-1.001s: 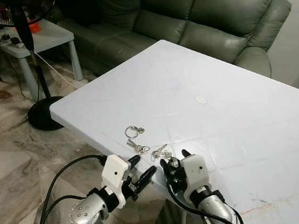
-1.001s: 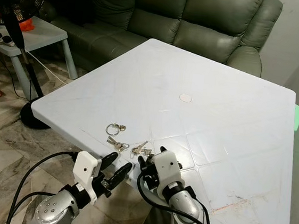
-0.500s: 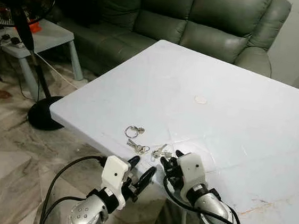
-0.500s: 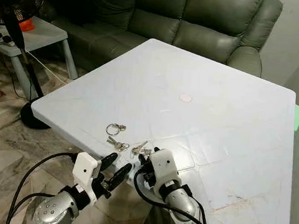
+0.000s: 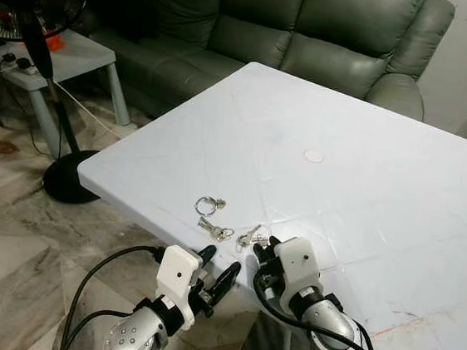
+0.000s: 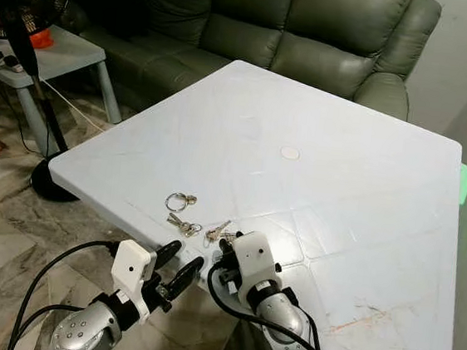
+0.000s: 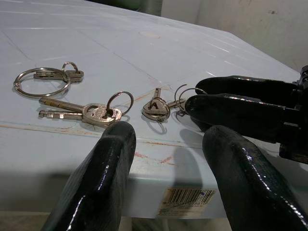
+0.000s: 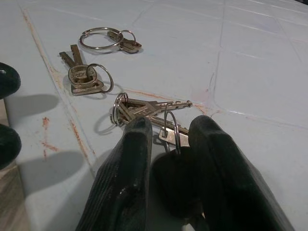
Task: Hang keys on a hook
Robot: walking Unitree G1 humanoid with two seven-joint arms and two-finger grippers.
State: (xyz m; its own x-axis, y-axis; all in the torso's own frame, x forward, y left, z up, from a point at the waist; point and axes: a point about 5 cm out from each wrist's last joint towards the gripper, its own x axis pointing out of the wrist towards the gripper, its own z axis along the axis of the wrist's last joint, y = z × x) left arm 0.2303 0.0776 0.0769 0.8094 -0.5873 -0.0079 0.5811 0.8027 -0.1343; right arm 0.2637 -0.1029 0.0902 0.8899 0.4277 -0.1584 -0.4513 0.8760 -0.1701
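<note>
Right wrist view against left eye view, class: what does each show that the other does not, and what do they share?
Right wrist view alone: a small key ring standing between the right gripper's open fingers, and red scratch lines on the tabletop. Left eye view alone: the green sofa, the standing fan, the side table, the marble floor and the round white disc. Shared: three key bunches near the white table's front edge, the big ring bunch farthest, and the left gripper's fingertips at that edge.
</note>
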